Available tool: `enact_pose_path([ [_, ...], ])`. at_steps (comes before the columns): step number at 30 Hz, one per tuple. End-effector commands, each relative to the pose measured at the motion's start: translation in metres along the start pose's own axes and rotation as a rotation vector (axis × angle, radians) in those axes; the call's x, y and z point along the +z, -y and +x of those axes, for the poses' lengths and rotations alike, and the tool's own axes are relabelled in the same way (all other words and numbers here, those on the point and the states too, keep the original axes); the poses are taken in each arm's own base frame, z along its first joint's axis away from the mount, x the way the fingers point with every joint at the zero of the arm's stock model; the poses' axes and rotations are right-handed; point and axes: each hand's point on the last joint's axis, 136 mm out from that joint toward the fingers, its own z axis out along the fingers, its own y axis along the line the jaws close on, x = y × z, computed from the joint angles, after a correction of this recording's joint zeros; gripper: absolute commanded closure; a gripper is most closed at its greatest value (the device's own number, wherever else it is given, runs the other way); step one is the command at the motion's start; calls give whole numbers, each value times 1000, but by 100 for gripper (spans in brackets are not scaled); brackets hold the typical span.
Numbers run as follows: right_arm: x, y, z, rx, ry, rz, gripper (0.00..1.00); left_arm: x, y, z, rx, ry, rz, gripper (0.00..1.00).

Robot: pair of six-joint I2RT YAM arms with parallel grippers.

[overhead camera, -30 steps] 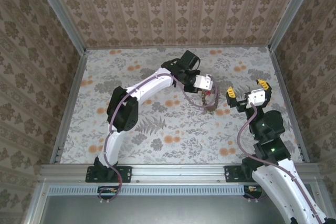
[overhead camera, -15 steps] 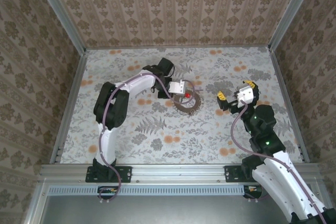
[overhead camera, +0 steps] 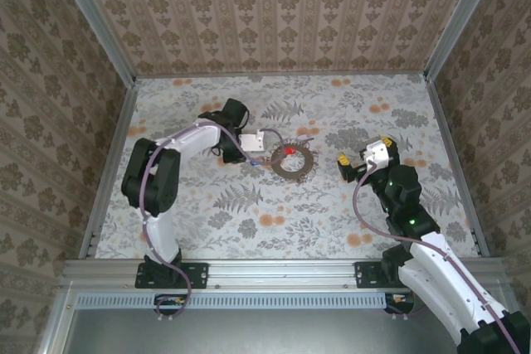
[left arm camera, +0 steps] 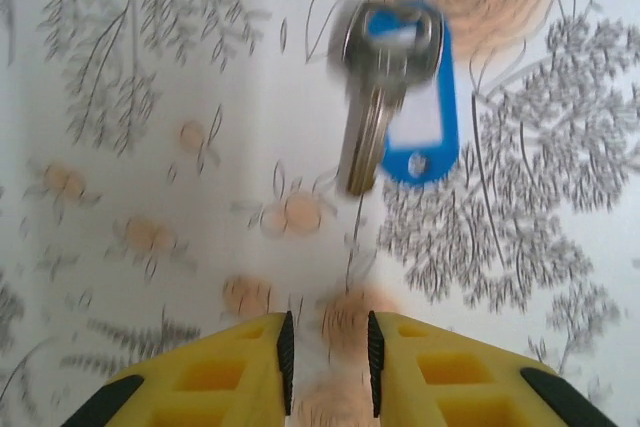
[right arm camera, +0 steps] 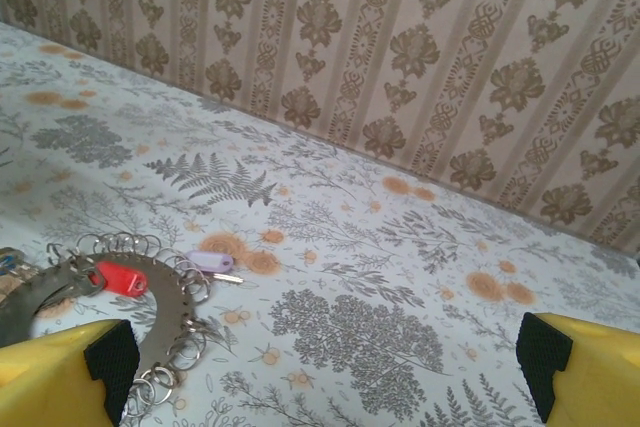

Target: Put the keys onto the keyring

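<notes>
risk list for this moment. left gripper [left arm camera: 327,349] is parted by a narrow gap with nothing in it, fingertips low over the table [left arm camera: 150,197], pointing at a blue-tagged key [left arm camera: 388,97] that lies just ahead. the key reads blurred in the left wrist view, so it may be swinging or sliding. a small loop shows at its top edge, but cannot tell if that loop is on the keyring [right arm camera: 170,297].

right gripper [overhead camera: 365,152] is spread wide and empty, near the keyring but not touching it. the keyring lies flat mid-table with small loops around its rim. a red tag [right arm camera: 120,278] sits on the band and a pale lilac tag [right arm camera: 208,261] lies just beside it.

what could go wrong:
- the narrow gap on the left leaves little margin, so a regrasp could pinch the plastic tag and not the key or its loop.
- nothing holds the hoop, so a push from either arm would likely slide or spin it.
- the band is thin and flat on the table, so the right fingers may scrape the surface and fail to get under it.
- the patterned table hides the small loops, so misjudging where they are seems likely.
- the arms are close around the hoop, so they could collide if both reach in.
</notes>
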Motion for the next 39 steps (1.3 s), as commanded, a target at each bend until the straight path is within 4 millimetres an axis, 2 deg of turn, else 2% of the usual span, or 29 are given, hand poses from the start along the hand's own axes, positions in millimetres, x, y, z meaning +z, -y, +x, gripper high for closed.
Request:
enact_pose_path([
  [1,-1,19,-30,-23,72,83,0,-19,-3,16,-65,-19,-58,71],
  [3,-2,26,-39,-18,97,116,0,-37,-6,27,-145,6,-96,68],
  [4,-3,29,-43,-18,107,127,0,-48,-9,30,-193,36,-118,62],
  [5,-5,32,-49,-18,120,138,0,-63,-11,31,-251,87,-142,28],
  [6,-6,35,-54,-18,130,151,0,-80,-15,32,-320,145,-174,0],
  [7,-8,38,-58,-16,139,162,0,-95,-20,32,-374,202,-212,0],
  [9,-11,45,-67,-2,159,192,0,-139,-31,31,-507,363,-324,0],
  [12,-14,53,-72,23,171,230,0,-190,-39,37,-637,573,-505,0],
  [14,-15,58,-67,35,165,260,0,-198,-31,35,-673,699,-566,0],
  [16,-15,56,-54,37,151,265,0,-191,-25,46,-744,744,-618,0],
  [19,-12,47,-30,82,125,239,0,-174,-17,72,-858,725,-708,0],
  [25,17,27,22,120,36,170,0,-139,-15,124,-912,513,-843,0],
  [29,44,21,55,128,-2,106,0,-112,-29,135,-943,480,-814,0],
  [33,67,40,78,220,-13,114,0,-86,-42,141,-1004,537,-794,0],
  [36,80,47,96,268,-48,117,0,-79,-51,135,-970,566,-756,0],
  [38,89,46,119,280,-88,130,0,-75,-58,148,-1020,584,-762,0],
  [39,95,53,118,289,-64,163,0,-74,-59,156,-1069,602,-726,0],
])
